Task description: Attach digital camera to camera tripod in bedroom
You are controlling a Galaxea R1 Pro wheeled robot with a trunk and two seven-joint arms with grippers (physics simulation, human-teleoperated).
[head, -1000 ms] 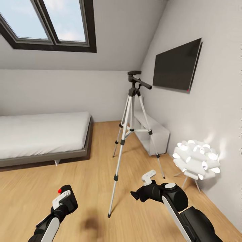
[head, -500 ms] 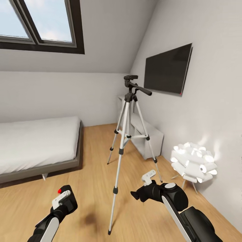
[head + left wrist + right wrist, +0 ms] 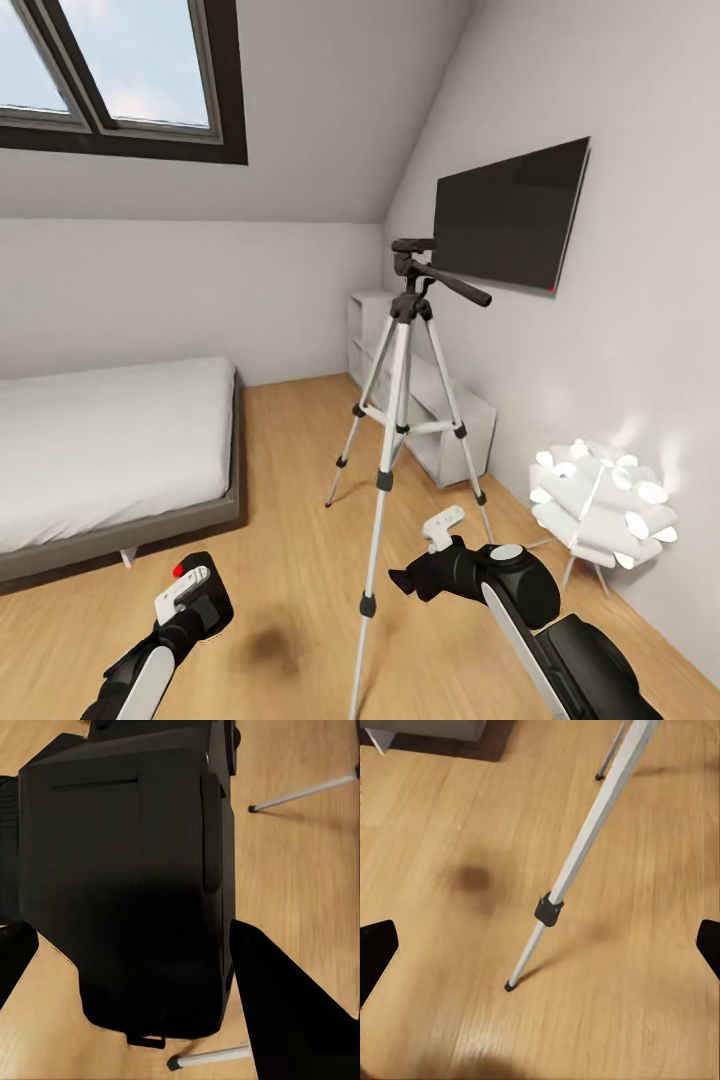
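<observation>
The camera tripod stands on the wood floor straight ahead, silver legs spread, its black head and pan handle level with the TV. Its near leg and foot also appear in the right wrist view. My left gripper is low at the left, shut on the digital camera, whose red dot faces up. In the left wrist view the camera's black body sits between dark fingers. My right gripper hangs open beside the near leg, holding nothing.
A low white bed lies at the left. A black TV hangs on the right wall above a low white shelf unit. A glowing white lamp stands on the floor at the right. A skylight is overhead.
The whole view has shifted as the robot moved closer; the tripod now looks larger and nearer. Both arms hold the same pose, the left still gripping the camera.
</observation>
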